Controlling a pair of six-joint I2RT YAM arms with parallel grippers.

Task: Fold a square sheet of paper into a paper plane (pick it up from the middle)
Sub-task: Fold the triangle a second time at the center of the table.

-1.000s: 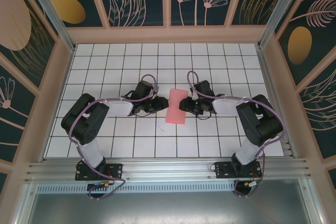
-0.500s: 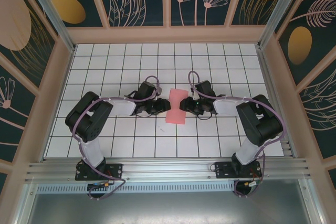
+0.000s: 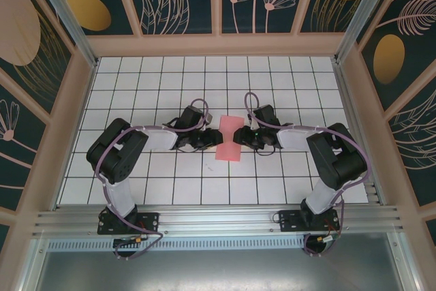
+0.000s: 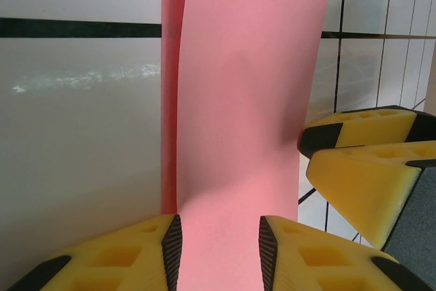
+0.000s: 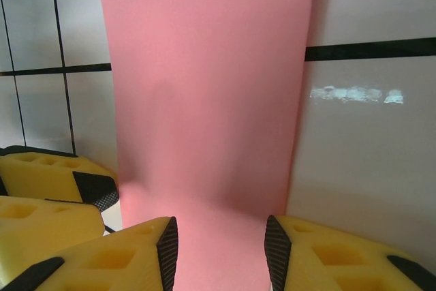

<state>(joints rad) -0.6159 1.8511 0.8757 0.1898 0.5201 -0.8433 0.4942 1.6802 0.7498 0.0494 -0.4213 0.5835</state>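
The salmon-pink sheet of paper [image 3: 228, 140] lies on the tiled table, folded into a narrow rectangular strip rather than a dart. My left gripper [image 3: 210, 140] reaches over its left long edge and my right gripper [image 3: 238, 135] over its right long edge, so the two face each other. In the left wrist view the paper [image 4: 245, 100] runs between my open left gripper [image 4: 220, 253], with a darker lower layer showing along one side. In the right wrist view the paper [image 5: 204, 86] passes between my open right gripper [image 5: 220, 253]. Neither pair of pads pinches it.
The white grid table [image 3: 136, 182] is walled by a beige frame [image 3: 218, 44] on three sides. The right gripper's yellow fingers [image 4: 361, 168] show in the left wrist view. The left gripper's fingers [image 5: 48, 192] show in the right wrist view.
My left gripper has slid right until it reaches the paper's left edge. The right gripper and the paper have hardly moved.
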